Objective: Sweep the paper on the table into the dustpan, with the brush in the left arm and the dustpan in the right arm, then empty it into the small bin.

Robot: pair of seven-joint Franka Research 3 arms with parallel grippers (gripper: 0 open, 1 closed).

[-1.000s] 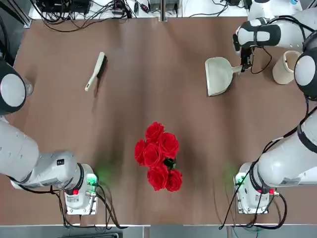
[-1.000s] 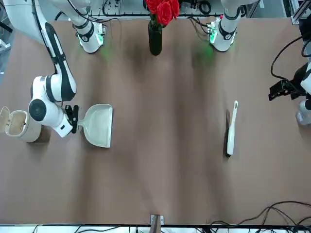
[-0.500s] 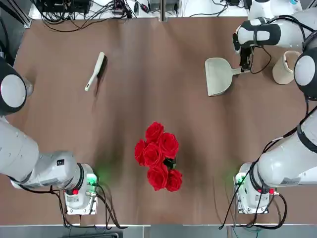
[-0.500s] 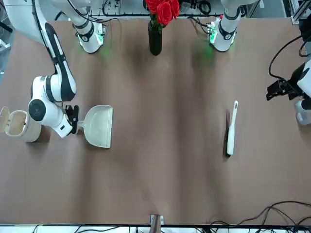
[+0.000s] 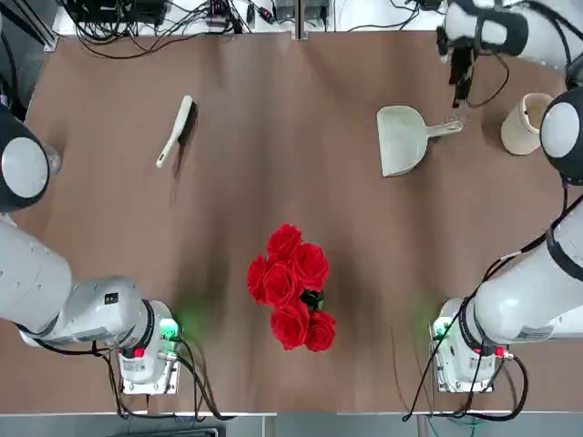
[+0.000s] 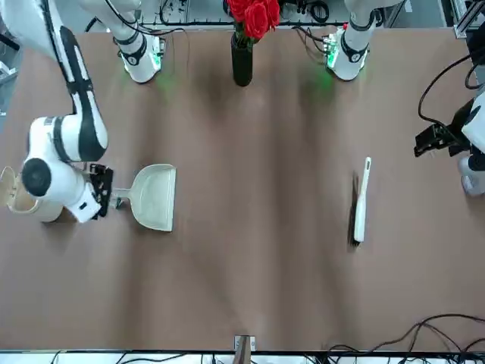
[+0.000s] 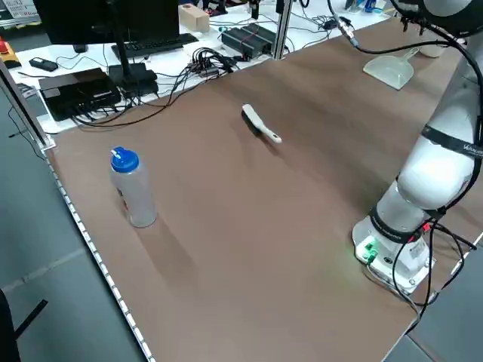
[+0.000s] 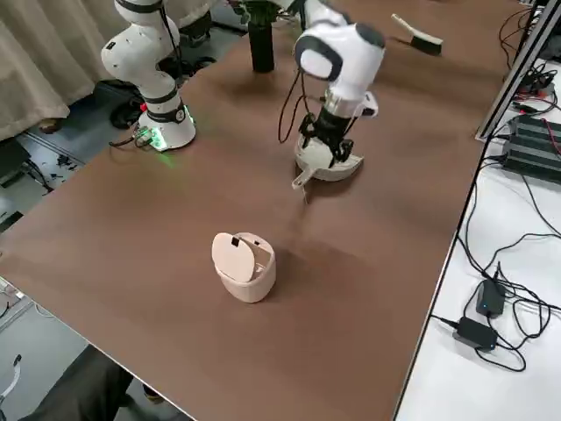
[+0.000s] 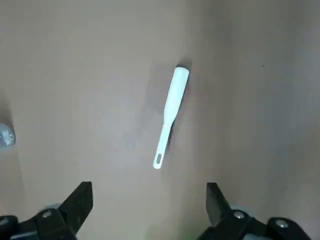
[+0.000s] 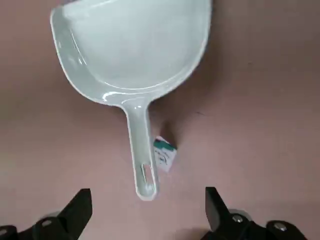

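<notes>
The pale grey-green dustpan lies flat on the table at the far right, its handle toward the small bin. My right gripper hangs open above the handle's end and touches nothing; in the right wrist view its fingers stand wide apart on either side of the handle of the dustpan. The brush lies loose at the far left. My left gripper is open, raised by the table's left edge, with the brush well beyond it. A small scrap of paper shows by the dustpan's handle.
A black vase of red roses stands at the near middle. A clear bottle with a blue cap stands near the left edge. The small white-and-green scrap of paper lies beside the dustpan's handle. Cables and boxes line the far edge.
My right gripper opened, let go of the dustpan's handle and rose away toward the far edge. The dustpan stays flat on the table. The left arm and the brush barely moved.
</notes>
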